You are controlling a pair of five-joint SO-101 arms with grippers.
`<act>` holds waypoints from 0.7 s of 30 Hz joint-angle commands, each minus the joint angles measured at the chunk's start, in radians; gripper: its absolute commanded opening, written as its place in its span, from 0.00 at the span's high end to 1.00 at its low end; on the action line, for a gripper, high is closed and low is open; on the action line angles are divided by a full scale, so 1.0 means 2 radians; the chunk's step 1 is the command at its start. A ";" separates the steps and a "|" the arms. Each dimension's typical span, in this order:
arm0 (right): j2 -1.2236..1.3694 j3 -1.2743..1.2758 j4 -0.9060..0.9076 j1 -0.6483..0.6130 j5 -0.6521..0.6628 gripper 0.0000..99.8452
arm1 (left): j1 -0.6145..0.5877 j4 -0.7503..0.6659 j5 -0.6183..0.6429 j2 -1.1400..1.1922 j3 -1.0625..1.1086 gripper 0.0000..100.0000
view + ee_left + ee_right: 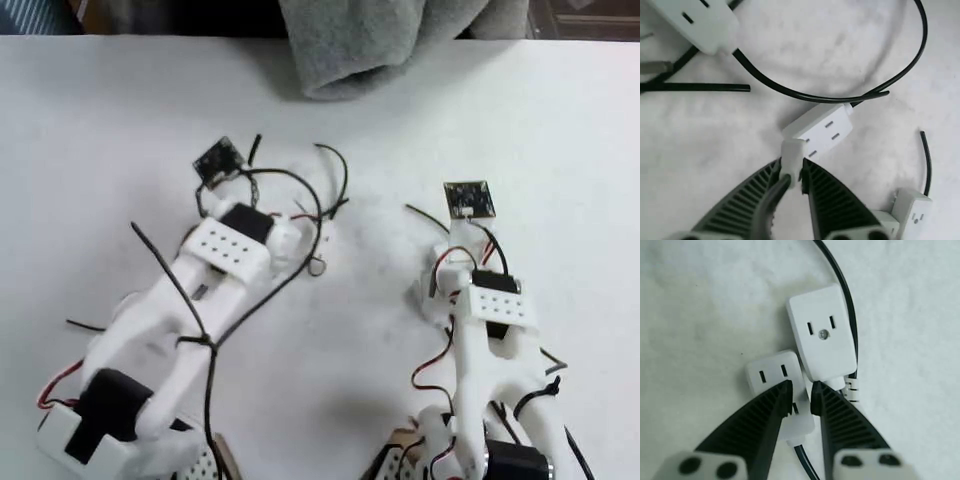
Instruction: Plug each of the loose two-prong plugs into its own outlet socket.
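Note:
My left gripper (792, 175) is shut on a small white plug (792, 156), whose end touches a white socket block (824, 131) with several slot pairs and a black cord (790, 92). In the high view this gripper (292, 238) lies left of centre among black cords. My right gripper (801, 392) has its fingers nearly shut, empty, over a small white socket block (771, 374) with a black cord. A larger white socket (822, 335) with two slots lies right beside it, touching. From above, the right gripper (447, 285) sits at centre right.
Another white socket body (695, 20) and a further white socket (914, 215) lie near the left gripper, with loose black cords (335, 175) looping around. A grey cloth (370, 45) hangs over the table's far edge. Bare white tabletop (100, 120) spreads to the far left and right.

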 commanded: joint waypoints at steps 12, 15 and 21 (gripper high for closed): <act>-0.063 -0.135 0.111 -0.174 -0.101 0.79 | -0.234 0.130 -0.037 -0.008 -0.097 0.98; -0.032 -0.176 0.109 -0.237 -0.143 0.67 | -0.247 0.130 -0.037 -0.008 -0.096 0.98; 0.108 -0.278 0.073 -0.303 -0.229 0.64 | -0.280 0.129 -0.038 -0.008 -0.095 0.98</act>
